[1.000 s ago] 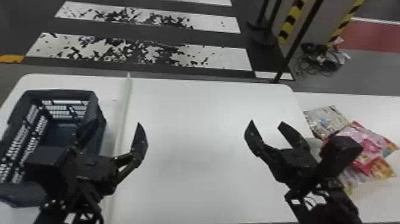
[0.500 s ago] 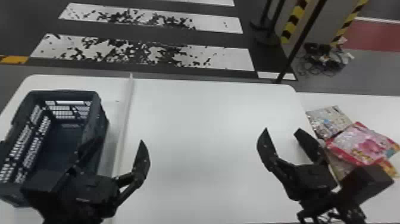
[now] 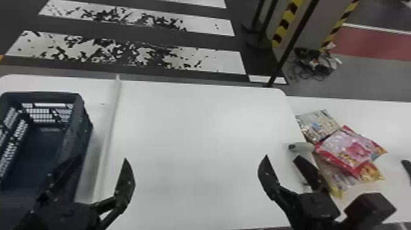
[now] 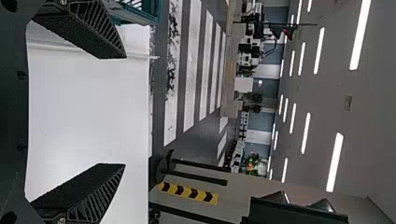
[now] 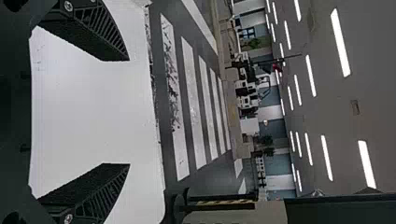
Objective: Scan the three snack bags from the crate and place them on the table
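Observation:
My left gripper (image 3: 101, 159) stands open over the near right side of the dark crate (image 3: 87, 127); the crate's bare inner floor shows. My right gripper (image 3: 281, 157) is open above the table (image 3: 195, 128), left of the snack bags. A pink and red bag (image 3: 351, 150) lies overlapping a silvery bag (image 3: 318, 125) and a yellowish bag (image 3: 338, 177). Between the fingers of the left gripper (image 4: 124, 111) in the left wrist view there is only white tabletop behind. The same holds for the right gripper (image 5: 128, 112) in the right wrist view.
A light grey object with a dark tip (image 3: 302, 147) lies beside the bags, close to the right gripper. A raised white strip (image 3: 110, 122) runs along the table right of the crate. A dark pole (image 3: 293, 42) rises behind the table's far edge.
Both grippers have drawn back toward the near edge, and the right one has come somewhat closer to the bags. More of the bag pile is uncovered. The head view has turned slightly right.

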Robot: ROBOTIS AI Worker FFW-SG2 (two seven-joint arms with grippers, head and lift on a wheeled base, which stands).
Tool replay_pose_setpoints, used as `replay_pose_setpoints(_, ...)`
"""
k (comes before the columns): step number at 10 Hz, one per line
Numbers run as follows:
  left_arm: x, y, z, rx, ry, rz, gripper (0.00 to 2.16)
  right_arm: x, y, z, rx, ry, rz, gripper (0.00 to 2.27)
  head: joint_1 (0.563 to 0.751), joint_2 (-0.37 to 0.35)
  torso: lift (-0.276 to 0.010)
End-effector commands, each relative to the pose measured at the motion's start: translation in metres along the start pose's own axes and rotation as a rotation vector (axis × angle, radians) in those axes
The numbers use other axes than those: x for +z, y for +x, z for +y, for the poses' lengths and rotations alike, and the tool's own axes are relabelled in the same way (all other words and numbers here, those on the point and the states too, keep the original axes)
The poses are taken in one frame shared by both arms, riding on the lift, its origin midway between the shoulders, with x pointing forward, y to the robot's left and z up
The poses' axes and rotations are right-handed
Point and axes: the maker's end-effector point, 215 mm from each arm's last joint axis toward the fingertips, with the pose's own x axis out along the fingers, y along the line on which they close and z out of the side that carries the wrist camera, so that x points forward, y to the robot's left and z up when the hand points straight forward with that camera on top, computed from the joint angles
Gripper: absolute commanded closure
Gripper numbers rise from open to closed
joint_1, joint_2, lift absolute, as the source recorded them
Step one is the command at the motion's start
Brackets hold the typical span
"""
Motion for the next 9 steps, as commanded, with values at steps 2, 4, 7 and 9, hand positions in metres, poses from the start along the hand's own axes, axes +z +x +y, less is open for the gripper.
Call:
replay_pose_setpoints(2, 0.005, -0.004, -0.003, -0.003, -0.006, -0.006, 0.04, 0.008, -0.005, 0.001, 0.002, 0.000, -0.015, 0.08, 0.695, -0.215, -0.062)
replay_pose_setpoints(4, 0.007, -0.003, -0.001, 0.001, -0.005, -0.014, 0.04, 0.011, -0.006, 0.005, 0.009, 0.001, -0.027, 0.08, 0.695, -0.215, -0.062)
replay_pose_setpoints(7, 0.015, -0.004, -0.002, 0.004, -0.010, -0.037, 0.04, 0.011, -0.007, 0.007, 0.013, 0.001, -0.029, 0.08, 0.695, -0.208, -0.062)
replay_pose_setpoints(9, 0.015, -0.004, -0.003, 0.003, -0.011, -0.037, 0.04, 0.014, -0.009, 0.007, 0.015, -0.001, -0.036, 0.09, 0.695, -0.206, -0.062)
